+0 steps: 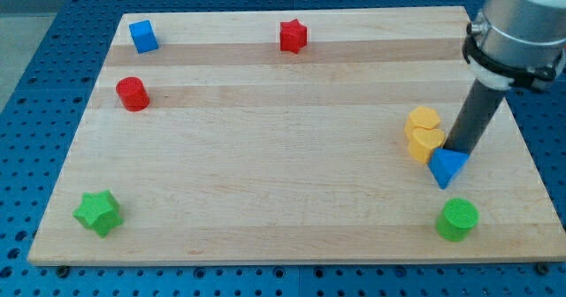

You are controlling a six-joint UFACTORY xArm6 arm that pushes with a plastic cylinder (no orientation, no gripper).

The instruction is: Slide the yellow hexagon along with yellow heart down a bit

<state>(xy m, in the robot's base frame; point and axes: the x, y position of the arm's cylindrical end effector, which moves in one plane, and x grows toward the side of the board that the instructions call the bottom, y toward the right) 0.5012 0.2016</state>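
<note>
The yellow hexagon (424, 118) sits at the view's right, touching the yellow heart (424, 143) just below it. A blue triangle (448, 166) lies against the heart's lower right. My tip (456, 148) comes down from the upper right and ends right beside the heart's right side, at the blue triangle's top edge. The rod hides the exact contact point.
A green cylinder (457, 219) stands below the blue triangle. A green star (97, 212) is at the bottom left, a red cylinder (133, 94) and a blue cube (143, 36) at the upper left, a red star (293, 35) at the top centre. The wooden board (265, 156) ends close to the right.
</note>
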